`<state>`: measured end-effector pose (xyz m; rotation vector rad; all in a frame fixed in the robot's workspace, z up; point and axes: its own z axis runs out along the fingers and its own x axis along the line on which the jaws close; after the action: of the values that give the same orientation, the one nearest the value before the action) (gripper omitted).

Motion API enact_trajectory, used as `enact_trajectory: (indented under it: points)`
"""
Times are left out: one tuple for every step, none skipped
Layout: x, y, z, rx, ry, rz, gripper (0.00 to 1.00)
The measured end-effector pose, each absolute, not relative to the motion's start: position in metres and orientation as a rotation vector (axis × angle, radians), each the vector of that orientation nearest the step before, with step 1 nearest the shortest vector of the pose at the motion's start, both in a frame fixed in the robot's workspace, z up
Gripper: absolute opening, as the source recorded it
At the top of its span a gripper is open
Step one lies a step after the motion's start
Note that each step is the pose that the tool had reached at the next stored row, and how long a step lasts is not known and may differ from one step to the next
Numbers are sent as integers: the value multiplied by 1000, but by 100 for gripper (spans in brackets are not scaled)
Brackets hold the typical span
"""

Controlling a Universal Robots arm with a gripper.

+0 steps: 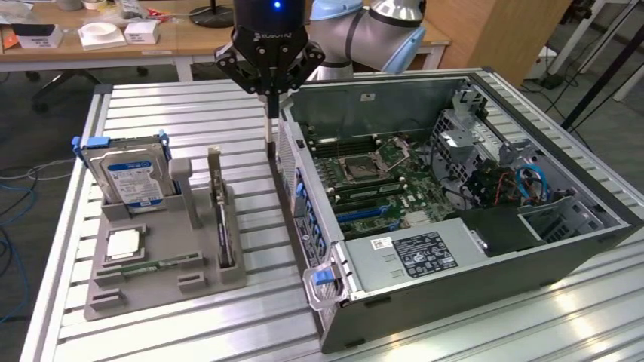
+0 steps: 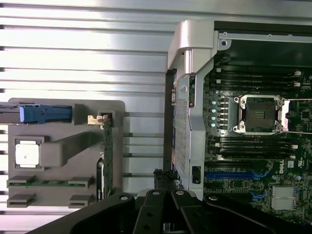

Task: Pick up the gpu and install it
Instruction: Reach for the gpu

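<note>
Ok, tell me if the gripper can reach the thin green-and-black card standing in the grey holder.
Likely yes: the card stands upright, top edge free, nothing over it; the shut gripper hangs higher, to one side.

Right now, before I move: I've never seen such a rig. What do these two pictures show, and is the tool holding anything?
One picture comes from a camera off the arm, the other from a camera on its wrist, looking down. The tool is shut and seems to hold nothing; it hangs over the slatted table between a grey parts holder and an open computer case. The gpu stands on edge in the holder, with a hard drive, a processor chip and a memory stick.
</note>
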<state>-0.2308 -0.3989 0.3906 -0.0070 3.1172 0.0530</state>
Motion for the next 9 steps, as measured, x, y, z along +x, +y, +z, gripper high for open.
enact_trajectory:
  points:
    - [-231, -399, 390, -7, 3117, 53, 11]
    - [-232, -399, 390, -7, 3117, 53, 11]
    - [-232, -399, 390, -7, 3117, 53, 11]
    - [-233, -399, 390, -7, 3117, 53, 11]
    - [-234, -399, 390, -7, 3117, 53, 11]
    - [-235, -399, 390, -7, 3117, 53, 11]
    - [-237, -399, 390, -7, 3117, 53, 11]
    - [-238, -399, 390, -7, 3117, 53, 11]
    - [-239, -399, 390, -7, 3117, 53, 11]
